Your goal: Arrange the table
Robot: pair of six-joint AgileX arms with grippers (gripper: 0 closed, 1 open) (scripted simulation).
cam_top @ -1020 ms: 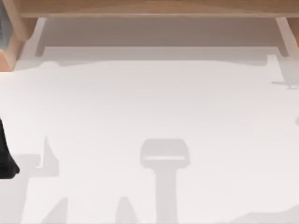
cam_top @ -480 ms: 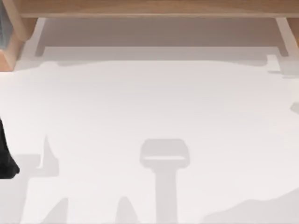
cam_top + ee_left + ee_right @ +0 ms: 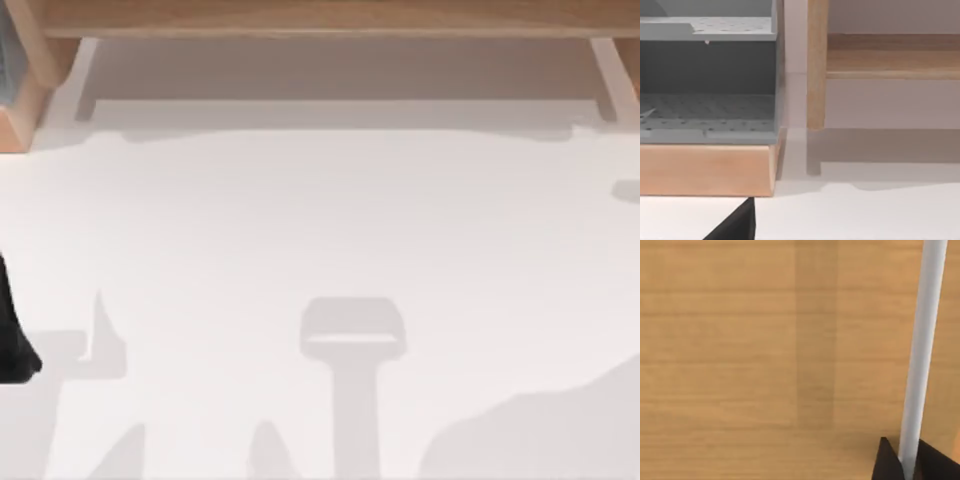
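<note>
Right gripper (image 3: 905, 460): I'm seeing two dark fingertips pressed on either side of a thin white rod (image 3: 922, 350), so I'm reading it as pinching that rod, with a light wooden panel (image 3: 740, 350) straight ahead of the fingers. Left gripper (image 3: 12, 340) is sitting at the left edge of the table (image 3: 320, 230), parked; one dark fingertip (image 3: 737, 225) is showing in its wrist view and I can't tell if the fingers are spread or together. Beyond that fingertip I'm looking at a grey perforated shelf unit (image 3: 707, 107) on a wooden base (image 3: 705, 167), with a wooden post (image 3: 817, 65) beside it. The table is lying under and ahead of both grippers, white and flat, wooden framing (image 3: 320, 20) along its far side. My judgement: it's stiff, heavy and fixed, smooth so things will be sliding on it; nothing to grip on the top itself, so I'm treating it as a surface to place onto.
</note>
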